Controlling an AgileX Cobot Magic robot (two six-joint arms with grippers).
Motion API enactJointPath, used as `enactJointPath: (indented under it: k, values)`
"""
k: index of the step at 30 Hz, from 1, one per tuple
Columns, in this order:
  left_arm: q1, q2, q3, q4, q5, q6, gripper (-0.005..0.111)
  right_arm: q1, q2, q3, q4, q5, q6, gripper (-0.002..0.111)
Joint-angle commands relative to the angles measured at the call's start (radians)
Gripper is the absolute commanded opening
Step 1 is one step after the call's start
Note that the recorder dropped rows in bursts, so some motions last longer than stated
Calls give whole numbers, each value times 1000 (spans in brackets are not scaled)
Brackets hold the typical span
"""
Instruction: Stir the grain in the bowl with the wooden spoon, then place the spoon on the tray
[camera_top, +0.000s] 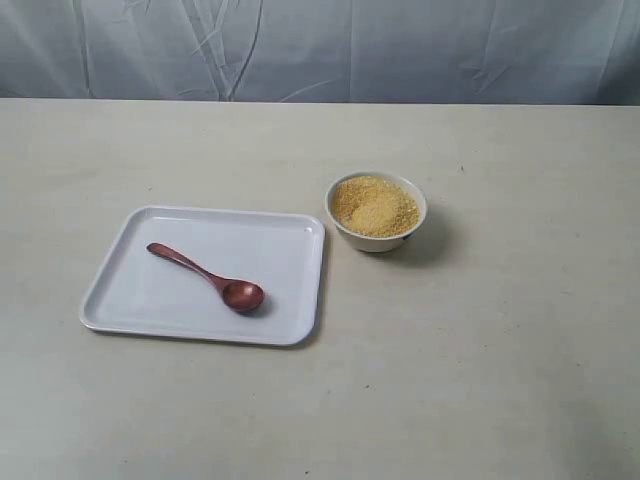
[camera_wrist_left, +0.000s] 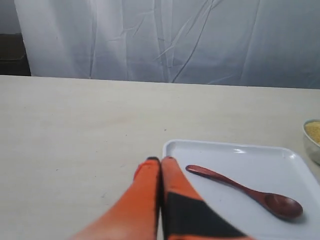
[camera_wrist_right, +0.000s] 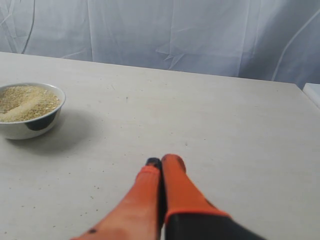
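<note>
Exterior view: I see the wooden spoon (camera_top: 205, 277) lying flat on the tray (camera_top: 130, 300), its round end toward the tray's near right corner. The bowl (camera_top: 376, 240), holding the grain (camera_top: 375, 206), stands on the tabletop (camera_top: 480, 380) just beside the tray's far right corner, not touching it. Left wrist view: the left fingers (camera_wrist_left: 150, 172) are pressed together, empty, near one tray corner. Right wrist view: the right fingers (camera_wrist_right: 172, 172) are pressed together, empty, above bare tabletop.

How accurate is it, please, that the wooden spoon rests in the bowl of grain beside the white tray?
Not quite: the wooden spoon rests on the white tray, not in the bowl of grain beside it, as the exterior view shows.
</note>
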Motion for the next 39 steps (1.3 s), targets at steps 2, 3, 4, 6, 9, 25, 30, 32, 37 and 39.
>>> enactJointPath:
  k: [2, 3, 4, 6, 9, 25, 30, 32, 37, 39]
  values:
    - [39, -10, 103, -31, -162, 1, 0, -4, -7, 2, -1, -7, 1, 0]
    - [39, -10, 118, -31, -173, 1, 0, -4, -7, 2, -1, -7, 1, 0]
    - [39, -10, 136, -31, -182, 1, 0, -4, -7, 2, -1, -7, 1, 0]
    - [39, -10, 172, -31, -184, 1, 0, -4, -7, 2, -1, -7, 1, 0]
    - [41, -10, 191, -17, -207, 4, 0, -4, -7, 2, -1, -7, 1, 0]
    - [175, -10, 191, 57, -232, 6, 0, -4, -7, 2, -1, -7, 1, 0]
    - [177, -10, 191, 57, -223, 6, 0, -4, -7, 2, -1, -7, 1, 0]
    - [177, -10, 191, 57, -223, 6, 0, -4, -7, 2, -1, -7, 1, 0]
    - [177, -10, 191, 49, -223, 4, 0, -4, -7, 2, -1, -7, 1, 0]
    - [177, -10, 191, 41, -223, 9, 0, -4, -7, 2, -1, -7, 1, 0]
